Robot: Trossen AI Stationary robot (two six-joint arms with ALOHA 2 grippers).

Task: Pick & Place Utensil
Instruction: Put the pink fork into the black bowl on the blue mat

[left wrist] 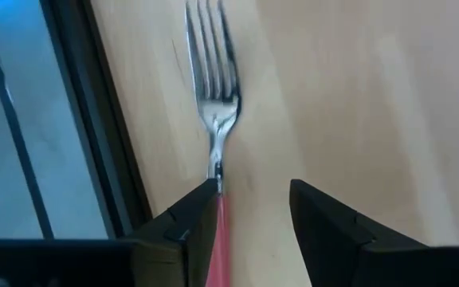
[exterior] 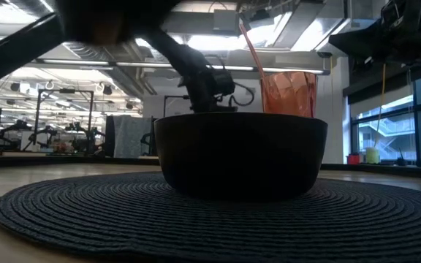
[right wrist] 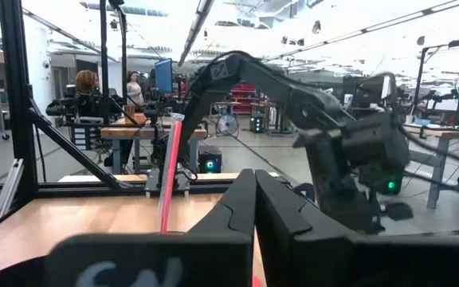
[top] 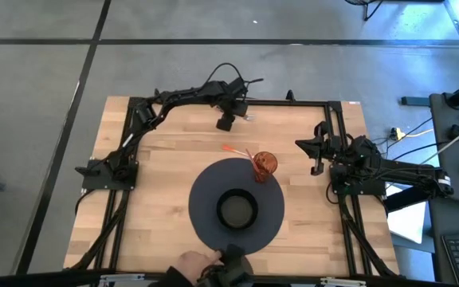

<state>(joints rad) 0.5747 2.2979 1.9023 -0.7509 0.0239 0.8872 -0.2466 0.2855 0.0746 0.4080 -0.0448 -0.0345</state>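
step: picking up the silver metal fork with a pink handle (left wrist: 216,119); judged barely begun, since the fork lies flat on the light wooden table (top: 166,167).
fork place: upper middle of the high view, close to the black frame rail (left wrist: 86,119) at the table's far edge.
left gripper (left wrist: 253,209): fingers apart, straddling the pink handle; both fingers are still above it.
how to do it well: centre the handle between the fingers, drop low, then close; keep clear of the rail.
left arm pose: reaches across the upper left of the high view, wrist angled down.
right gripper (right wrist: 253,203): fingers together, empty, parked middle right.
nearby: translucent orange cup (top: 264,165), black bowl (top: 237,209), dark round woven placemat (top: 205,199).
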